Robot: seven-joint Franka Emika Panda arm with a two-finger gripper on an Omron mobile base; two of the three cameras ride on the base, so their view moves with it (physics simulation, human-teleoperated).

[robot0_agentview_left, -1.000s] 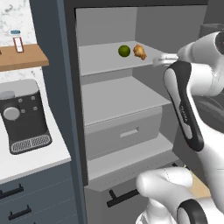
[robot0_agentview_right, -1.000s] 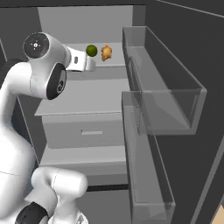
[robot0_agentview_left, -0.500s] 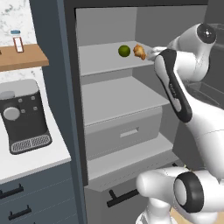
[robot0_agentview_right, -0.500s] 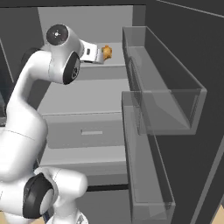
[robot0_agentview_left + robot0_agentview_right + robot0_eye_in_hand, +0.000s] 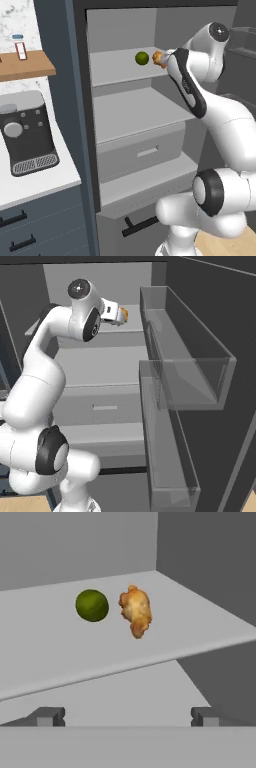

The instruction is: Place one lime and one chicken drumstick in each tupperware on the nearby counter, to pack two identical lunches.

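While wide open, end effector [image 5: 125, 717] (empty) faces chicken drumstick [image 5: 135, 611].

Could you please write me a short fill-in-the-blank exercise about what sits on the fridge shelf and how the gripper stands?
1. The lime and the chicken drumstick lie on the ____ shelf of the open fridge.
2. In the hand view, the lime lies to the ____ of the drumstick.
3. The gripper is ____ and holds nothing.

Missing words: top; left; open

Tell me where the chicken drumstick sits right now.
The chicken drumstick lies on the top fridge shelf, just right of the lime in the hand view, ahead of the open claw.
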